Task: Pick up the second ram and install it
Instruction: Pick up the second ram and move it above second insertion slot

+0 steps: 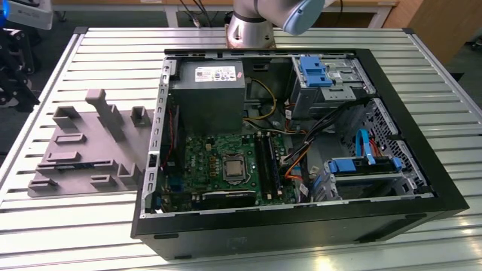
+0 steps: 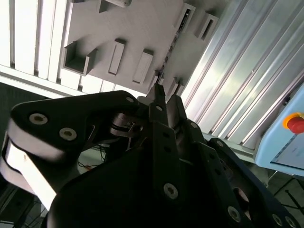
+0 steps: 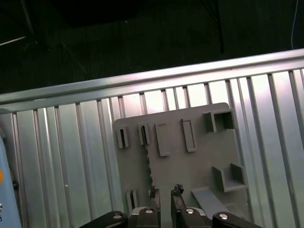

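**Second ram: stored in grey fixture, gripper empty above it**

Exterior view. An open computer case (image 1: 301,226) is lying on its side on a slatted metal table (image 1: 113,51), taking up the centre and right of the frame. Its motherboard (image 1: 218,164) and grey power supply (image 1: 207,96) are showing inside. A grey fixture (image 1: 98,141) is sitting just beside the case, at the exterior view's left, mid-height. The second ram (image 1: 79,165) is lying in a slot in the fixture's lower half, showing as a thin dark strip. The arm (image 1: 252,25) is standing at top centre.

Second wrist view. The gripper (image 2: 167,95) is hovering over the fixture (image 2: 142,23). Its fingers (image 2: 159,92) are standing slightly apart, grasping nothing. The second ram (image 2: 172,40) is running away from the fingertips across the fixture.

First wrist view. The gripper (image 3: 165,191) is showing a clear gap between its tips, above the fixture (image 3: 190,161). The second ram (image 3: 150,173) is sitting on edge in its slot, near one fingertip.
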